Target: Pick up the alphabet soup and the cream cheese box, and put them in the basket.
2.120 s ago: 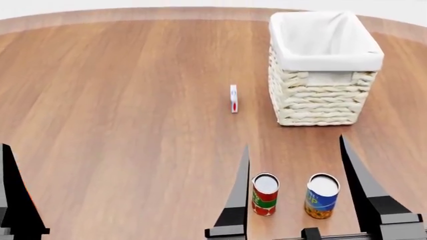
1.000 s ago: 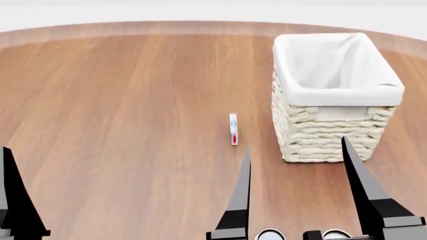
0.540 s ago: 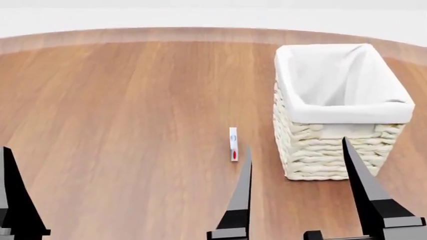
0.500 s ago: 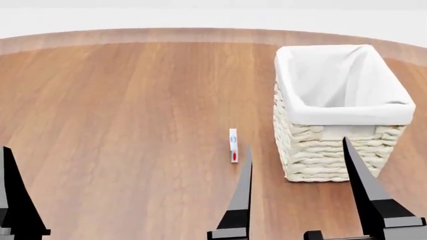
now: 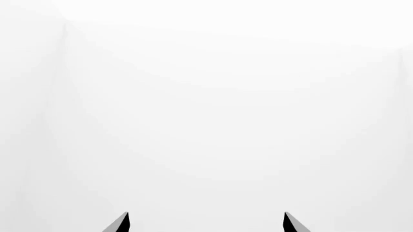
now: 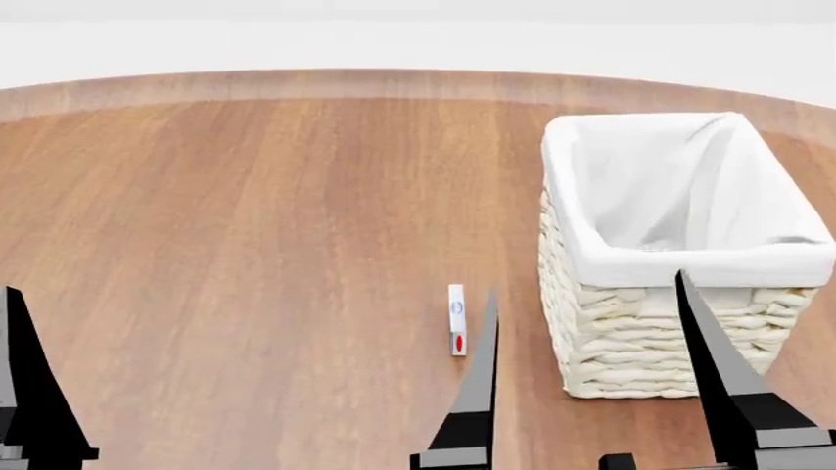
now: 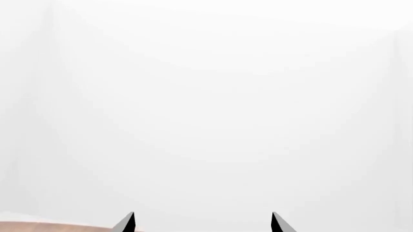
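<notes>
Fingers of right gripper (image 6: 588,377) and left gripper (image 5: 205,221) spread apart, empty, pointing forward.

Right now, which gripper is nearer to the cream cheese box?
Right. The right gripper is still short of the cream cheese box; the left gripper is far across the table.

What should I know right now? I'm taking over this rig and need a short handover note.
Left gripper: open, empty, only a blank white background ahead of it.
Right gripper: open, empty, near the basket's front.
Cream cheese box: standing on edge on the table, left of the basket, untouched.
Alphabet soup: not in view in any camera now.
Basket: upright, nothing visible inside.
Done: nothing. Left: find the soup, then pick and drop both items in the basket.
</notes>
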